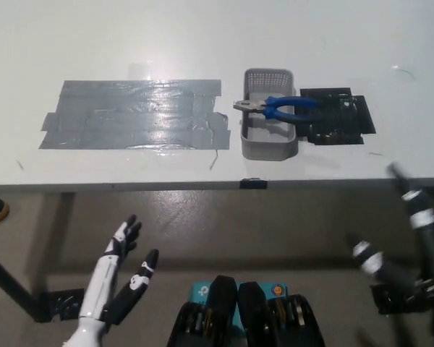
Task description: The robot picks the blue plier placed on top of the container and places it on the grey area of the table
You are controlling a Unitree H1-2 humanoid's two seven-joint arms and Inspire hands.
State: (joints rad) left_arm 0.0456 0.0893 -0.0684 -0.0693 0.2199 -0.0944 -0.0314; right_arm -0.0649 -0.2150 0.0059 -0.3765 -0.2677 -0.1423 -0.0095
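Near the tabletop's (202, 43) front edge, right of centre, you have the grey container (269, 116) with the blue plier (276, 107) lying across its rim, handles pointing right over a black patch (340, 118), metal jaws pointing left. Left of the container lies the grey area (134, 114), a patch of silver-grey tape, bare. Your white left hand (123, 271) is held in front of the table's front edge at lower left, fingers spread, holding nothing. Your black right hand (409, 253) is blurred at lower right; its fingers cannot be read.
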